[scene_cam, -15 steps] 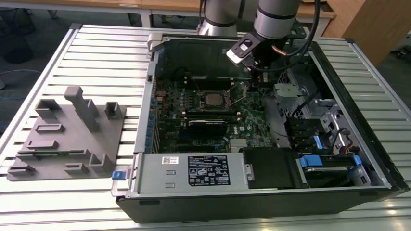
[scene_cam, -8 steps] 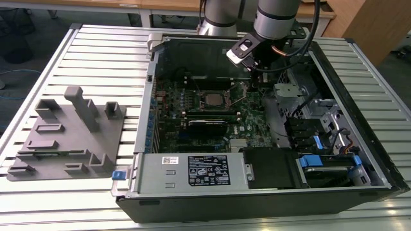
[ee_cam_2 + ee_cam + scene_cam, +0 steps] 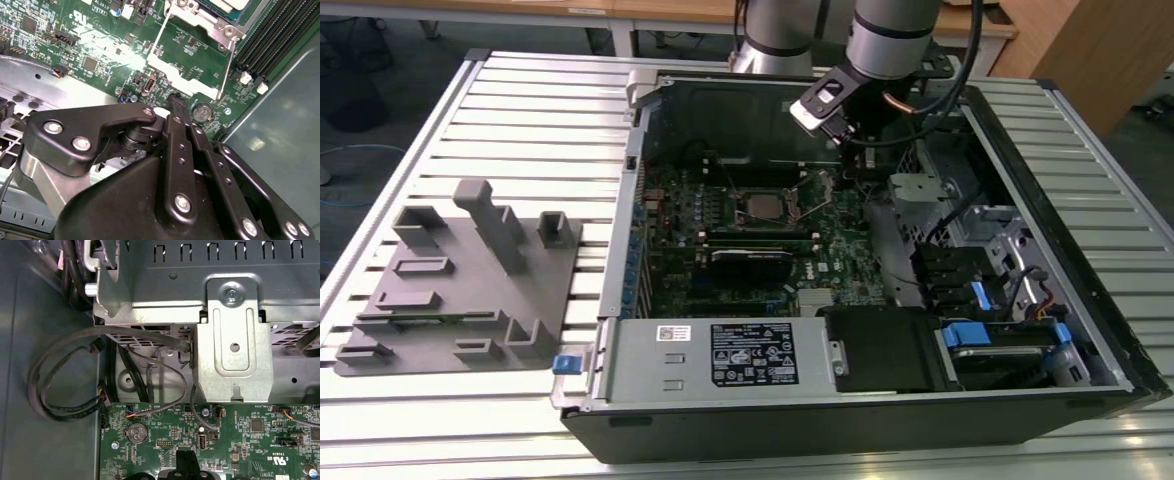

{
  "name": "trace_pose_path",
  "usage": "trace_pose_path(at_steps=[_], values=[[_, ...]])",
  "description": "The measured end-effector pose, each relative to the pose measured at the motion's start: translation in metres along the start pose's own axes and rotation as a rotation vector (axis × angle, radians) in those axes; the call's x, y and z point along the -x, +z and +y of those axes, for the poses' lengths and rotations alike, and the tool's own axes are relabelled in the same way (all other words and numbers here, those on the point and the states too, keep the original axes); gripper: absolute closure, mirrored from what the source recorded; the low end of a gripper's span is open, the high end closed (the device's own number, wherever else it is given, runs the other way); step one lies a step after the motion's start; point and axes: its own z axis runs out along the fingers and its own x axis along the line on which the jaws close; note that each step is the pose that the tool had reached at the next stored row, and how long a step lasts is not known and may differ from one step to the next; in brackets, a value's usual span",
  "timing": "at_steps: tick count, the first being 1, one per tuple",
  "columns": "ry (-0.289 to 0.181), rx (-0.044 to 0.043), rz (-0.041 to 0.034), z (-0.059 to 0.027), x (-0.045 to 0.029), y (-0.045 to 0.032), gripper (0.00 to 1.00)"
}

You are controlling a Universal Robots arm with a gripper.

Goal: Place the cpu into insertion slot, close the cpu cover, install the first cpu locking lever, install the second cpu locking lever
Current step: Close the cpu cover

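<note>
In the exterior view the cpu point(image 3: 761, 205), a silver-grey square, lies in the insertion slot point(image 3: 744, 189) on the green board. The cpu cover point(image 3: 200, 21), a silvery frame, lies around it in the second wrist view. Thin wire locking levers point(image 3: 226, 65) run along the slot's sides; I cannot tell whether they are latched. My gripper point(image 3: 858, 152) hangs above the board on the exterior view's right of the slot, apart from it. Its black fingers point(image 3: 176, 102) are shut with nothing between them. The tip of the gripper point(image 3: 185, 459) also shows over the board's edge in the first wrist view.
The open computer case point(image 3: 627, 200) stands on a slatted metal table. Long black memory slots point(image 3: 270, 45) flank the socket. A metal bracket point(image 3: 234, 335) and looped cables point(image 3: 60, 385) sit beside the board edge. A grey fixture tray point(image 3: 467, 280) lies at the exterior view's left.
</note>
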Motion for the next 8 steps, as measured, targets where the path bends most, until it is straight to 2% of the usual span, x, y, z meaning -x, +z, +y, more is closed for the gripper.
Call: trace_pose_path(at_steps=[8], values=[[0.0, -0.0001, -0.0002, -0.0045, -0.0004, 0.0006, 0.9]])
